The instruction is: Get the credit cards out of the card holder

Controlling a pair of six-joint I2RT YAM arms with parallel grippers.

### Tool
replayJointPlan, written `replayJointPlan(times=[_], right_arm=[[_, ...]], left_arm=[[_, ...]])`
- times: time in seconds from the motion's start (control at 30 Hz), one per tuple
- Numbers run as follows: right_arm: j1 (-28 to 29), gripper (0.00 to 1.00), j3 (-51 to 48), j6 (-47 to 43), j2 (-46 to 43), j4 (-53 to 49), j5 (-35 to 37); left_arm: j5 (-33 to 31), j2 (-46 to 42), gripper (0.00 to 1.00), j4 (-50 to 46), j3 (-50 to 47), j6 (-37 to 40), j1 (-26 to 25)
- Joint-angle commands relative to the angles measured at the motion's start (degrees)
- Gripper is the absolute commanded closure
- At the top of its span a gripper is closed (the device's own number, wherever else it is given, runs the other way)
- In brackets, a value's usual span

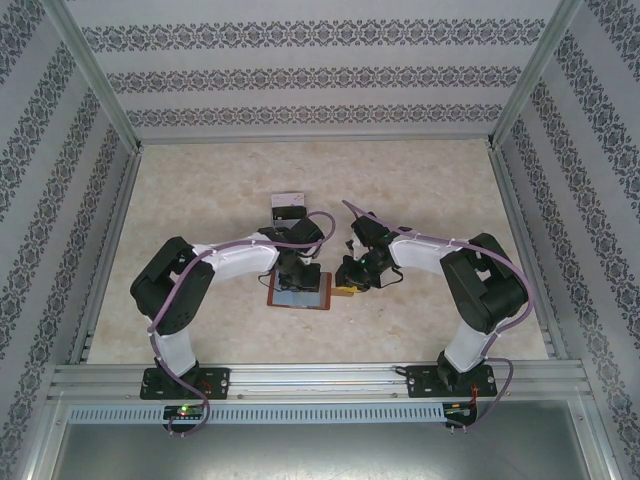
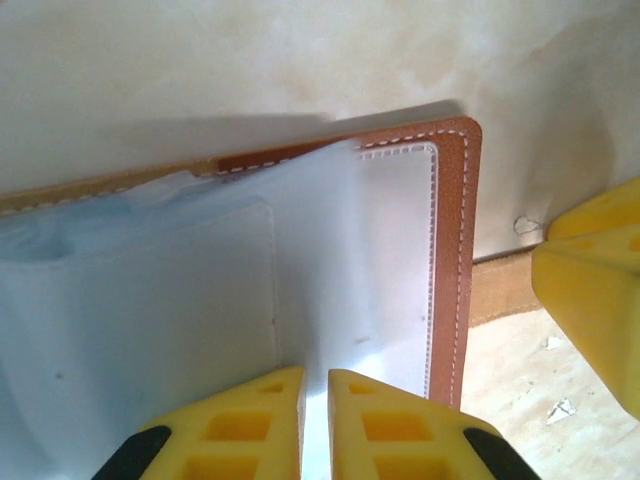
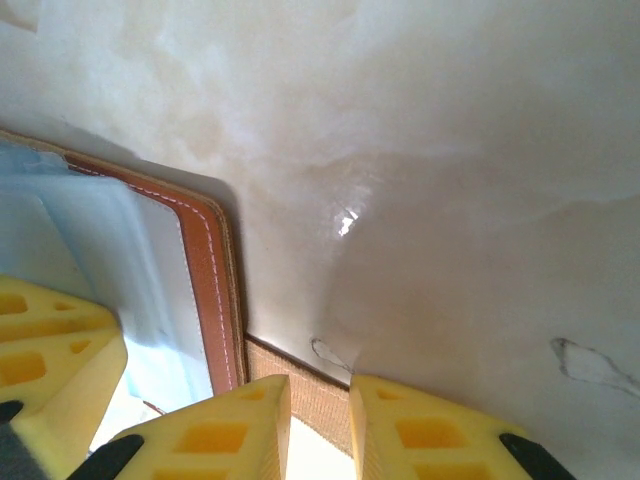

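Right gripper [image 3: 318, 400] straddles the strap tab [image 3: 290, 365] — seemingly steadying the open card holder [image 3: 205, 290], grip unclear; left gripper [image 2: 316, 385], jaws almost together, probes its pocket [image 2: 200, 300] — hold unclear

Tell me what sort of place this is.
Probably a robot test cell: patterned wall panels on an aluminium frame enclose a marble-look table, and a left arm and a right arm are bolted to a rail at its near edge.

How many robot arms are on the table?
2. The left arm bends in over the open brown wallet; the right arm reaches in at the wallet's right edge. No other arm looks hidden.
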Motion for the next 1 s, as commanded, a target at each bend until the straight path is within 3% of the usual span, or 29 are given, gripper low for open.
replayJointPlan(times=[0.0,0.2,0.4,0.53,0.67,0.7,0.73,0.97], right_arm=[[0.8,0.76,-1.5,-1.3,1.5,-1.6,2.4],[0.4,0.75,-0.5,-1.3,-1.9,-2.6,3.6],[-2.6,0.66,1.4,-2.7,-8.0,-5.1,6.7],[-6.6,0.48,2.2,-7.3,-11.5,-8.1,11.4],[-11.2,0.18,2.7,-13.4,-14.0,-8.5,15.6],[-12.5,0.07,3.2,-14.8,-14.2,-8.9,18.1],[-13.8,0.02,3.7,-16.2,-14.3,-9.3,20.8],[-22.0,0.03,0.9,-23.2,-13.3,0.6,39.3]], left_arm=[[-0.6,-2.3,0.85,-2.9,0.8,0.7,-0.2],[-3.5,-5.6,0.85,-3.7,1.5,1.2,0.1],[-9.4,-11.2,0.73,-2.9,0.2,3.6,2.1],[-16.3,-15.5,0.57,-0.8,-4.1,6.9,6.5],[-26.5,-20.1,0.21,3.0,-8.8,11.6,11.1],[-28.9,-21.1,0.07,4.2,-9.9,12.9,12.3],[-31.0,-21.8,0.0,5.3,-11.0,14.2,13.7],[-51.1,-23.7,0.0,19.6,-19.0,27.0,20.0]])
